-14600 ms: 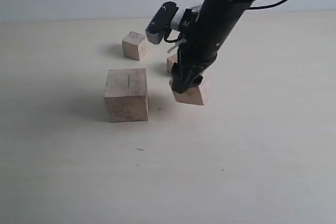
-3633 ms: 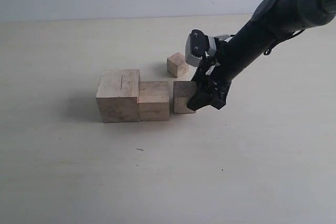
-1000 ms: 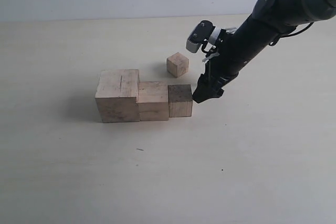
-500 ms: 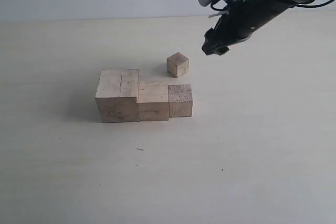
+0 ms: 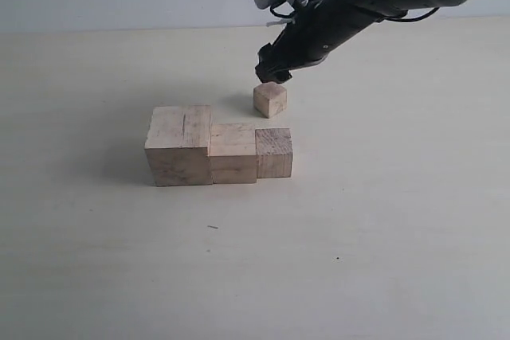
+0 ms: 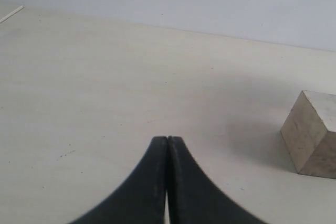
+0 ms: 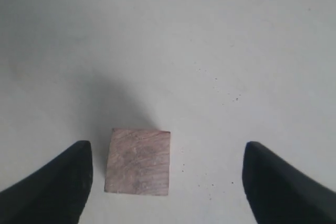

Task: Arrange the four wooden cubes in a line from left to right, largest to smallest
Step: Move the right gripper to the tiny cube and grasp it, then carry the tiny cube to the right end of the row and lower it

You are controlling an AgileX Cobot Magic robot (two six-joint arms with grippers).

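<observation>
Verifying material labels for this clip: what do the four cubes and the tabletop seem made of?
Largest cube, second cube, third cube, smallest cube: pale bare wood, apparently unfinished; grain streaks, a dark crack on the largest, matte faces. Table: smooth pale matte surface, perhaps laminate or painted board.

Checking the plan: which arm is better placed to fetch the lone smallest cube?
Right: the right fingers hover open over the smallest cube; the left fingers are shut with no cube between them.

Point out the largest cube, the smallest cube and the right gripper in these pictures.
largest cube (image 5: 178,130): exterior view, on its top face.
smallest cube (image 7: 138,161): right wrist view, middle of its top face.
right gripper (image 5: 273,72): exterior view, midway between its fingers.
</observation>
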